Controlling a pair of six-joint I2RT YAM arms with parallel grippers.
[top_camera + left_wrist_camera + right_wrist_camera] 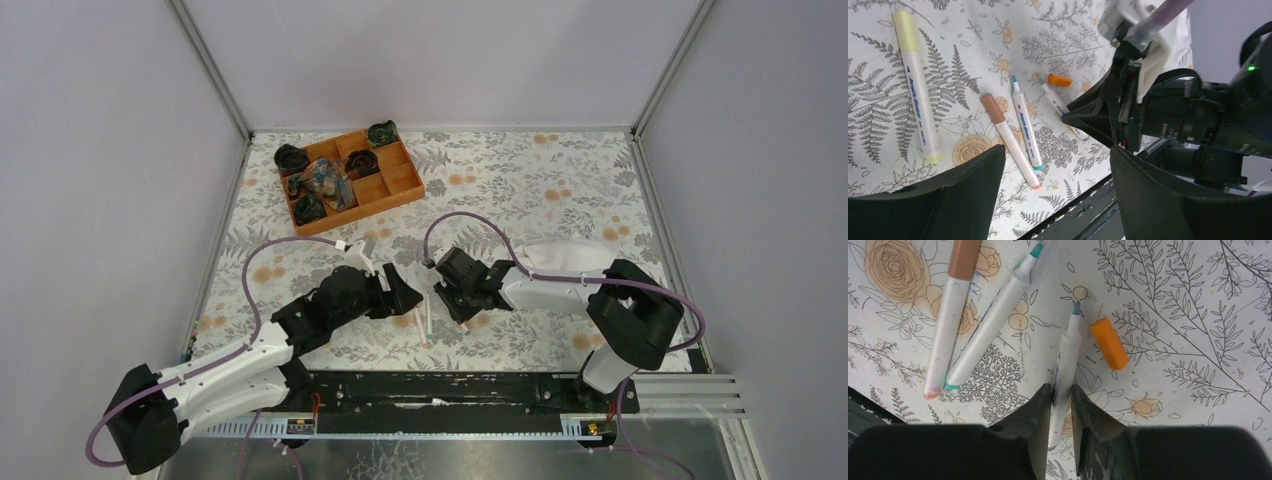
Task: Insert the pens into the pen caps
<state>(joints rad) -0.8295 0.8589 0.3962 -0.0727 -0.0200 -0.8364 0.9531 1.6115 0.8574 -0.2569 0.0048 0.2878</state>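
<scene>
My right gripper (1062, 395) is shut on a white uncapped pen (1068, 352) with a small blue-grey tip, low over the flowered table. An orange pen cap (1108, 343) lies just right of that tip, apart from it. To the left lie a brown-capped pen (950, 330) and a white pen with a teal tip (993, 325). My left gripper (1058, 165) is open and empty above the near half of the table, close to these pens. In its view I see a yellow-capped pen (918, 95), the orange cap (1060, 80) and the right gripper's fingers (1088, 112). From above, both grippers (405, 297) (447, 300) face each other.
An orange compartment tray (400, 185) holding dark objects stands at the back left. The black rail (450, 385) runs along the near table edge. Grey walls enclose the table on three sides.
</scene>
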